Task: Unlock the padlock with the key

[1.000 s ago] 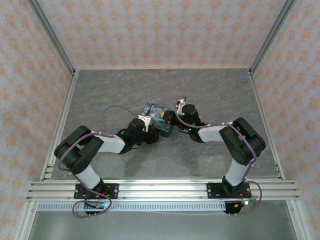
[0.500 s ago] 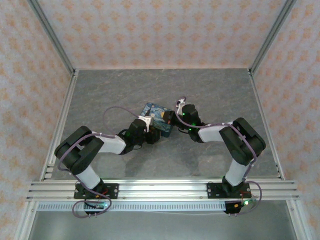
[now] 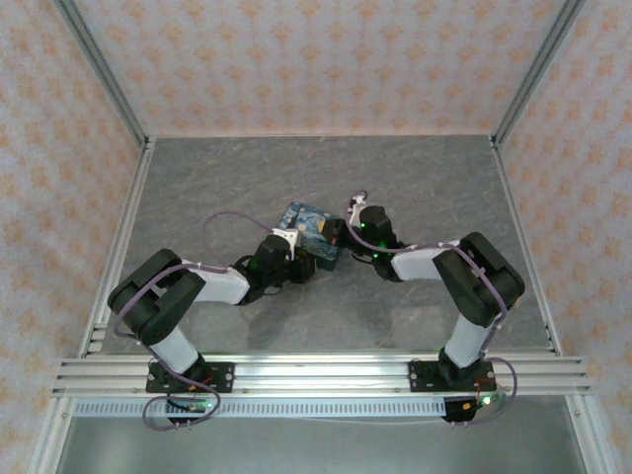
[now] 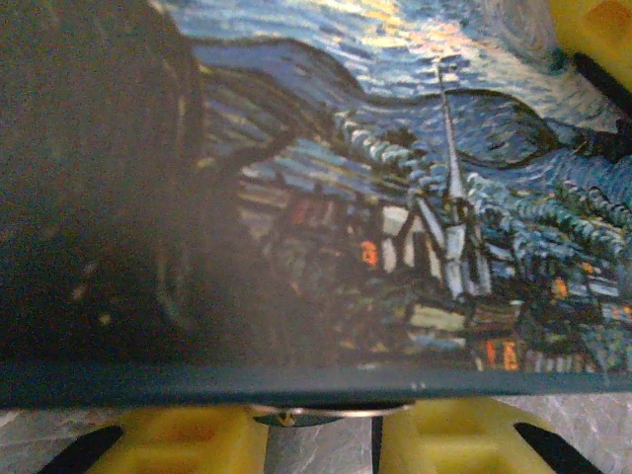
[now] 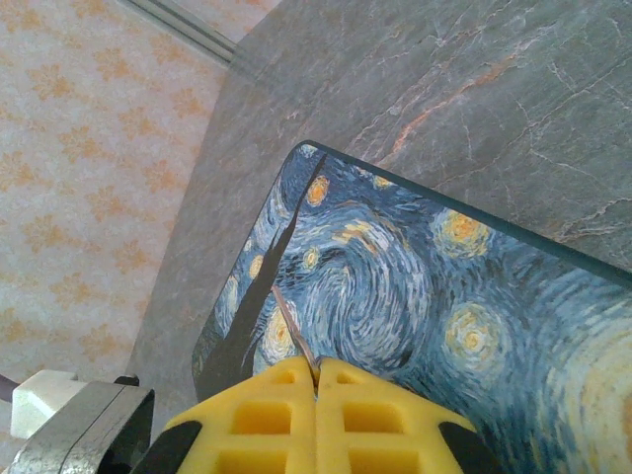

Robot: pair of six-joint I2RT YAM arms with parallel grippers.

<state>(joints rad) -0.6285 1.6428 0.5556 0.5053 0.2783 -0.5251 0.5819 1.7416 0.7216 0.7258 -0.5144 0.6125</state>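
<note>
**Key pinched, padlock at the box's edge**

On the grey tabletop [image 3: 425,178] the night-sky box [image 3: 308,223] lies near centre. The right jaws, at its 3 o'clock, are clenched on the thin key [image 5: 294,331]. The left jaws sit at its 7 o'clock with a gap between them. There, at the 6 o'clock edge of the left wrist view, the padlock [image 4: 326,413] peeks out. I cannot tell whether it is grasped.

Left arm [image 3: 212,283], right arm [image 3: 420,263] bent inward; right end effector [image 5: 317,370] closed.
</note>
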